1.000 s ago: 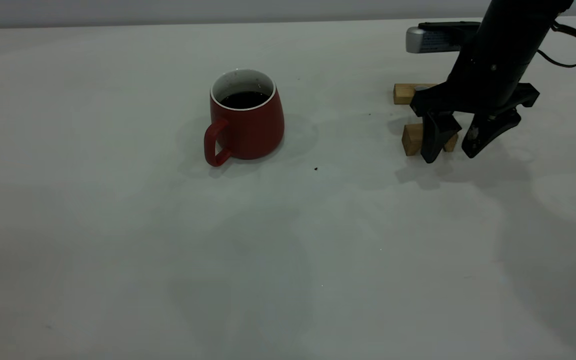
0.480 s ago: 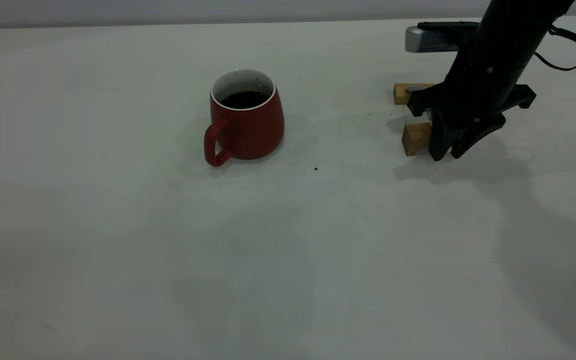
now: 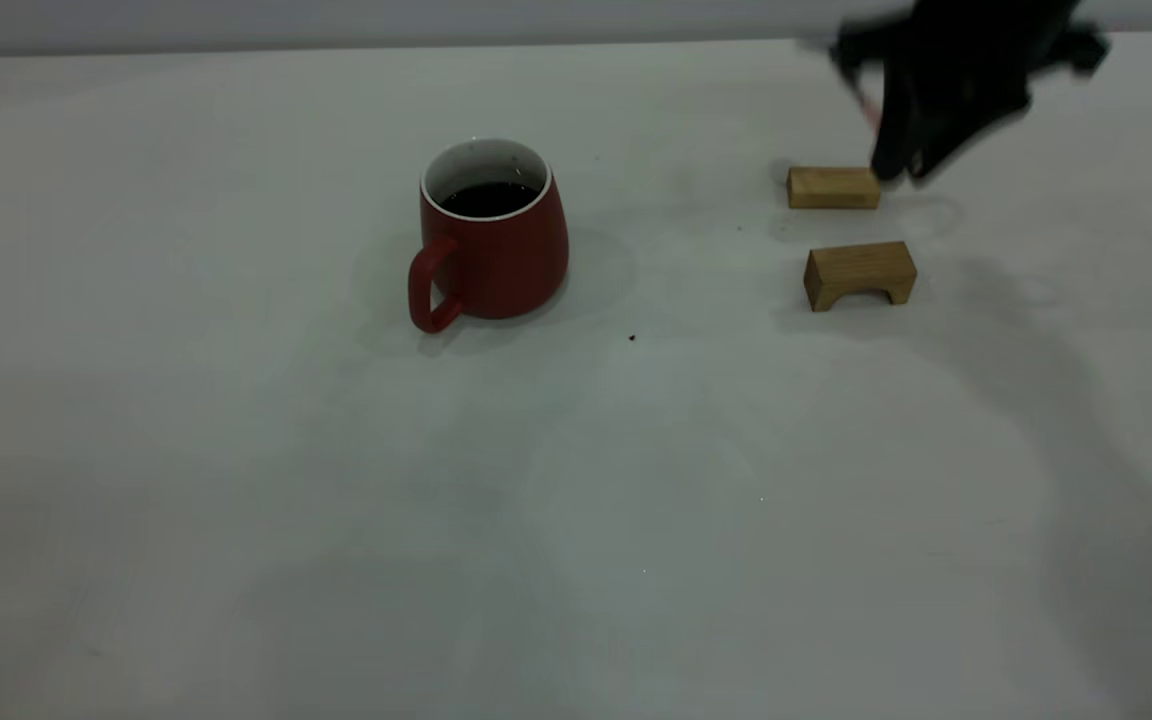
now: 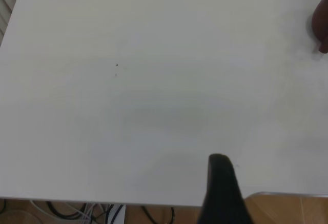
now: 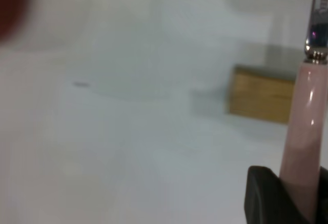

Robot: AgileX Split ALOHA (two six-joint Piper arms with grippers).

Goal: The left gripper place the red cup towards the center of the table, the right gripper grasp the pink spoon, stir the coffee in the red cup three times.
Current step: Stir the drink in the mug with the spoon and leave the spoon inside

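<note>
The red cup [image 3: 493, 232] stands upright near the middle of the table [image 3: 576, 500], its handle turned toward the camera-side left and the coffee [image 3: 487, 198] sitting dark and level below the white inner rim; this placement reads as the finished result of the left arm's share of the task, since the cup is well within reach of the arm on the other side. The left hand [image 4: 221, 193] is out of the exterior view; its wrist view shows only one dark finger over bare table near the table edge, with a sliver of the cup at the picture's border, that hand is open, and it appears parked. The right hand [image 3: 911, 150] is raised above the far right of the table, blurred in the exterior view, above the flat wooden block [image 3: 833, 187] and well apart from the arched wooden block [image 3: 859, 273] nearer the camera. Its wrist view shows it clamped on the pink spoon [image 5: 303, 147] at the pale handle, with the grey metal neck pointing away from the fingers [image 5: 266, 196]. Gripping the handle end leaves the bowl end free to enter the liquid. The two blocks probably served as a rest that kept the slim spoon clear of the table for pickup. The likely next step is carrying the spoon across to the cup, then lowering the bowl inside without striking the rim.
</note>
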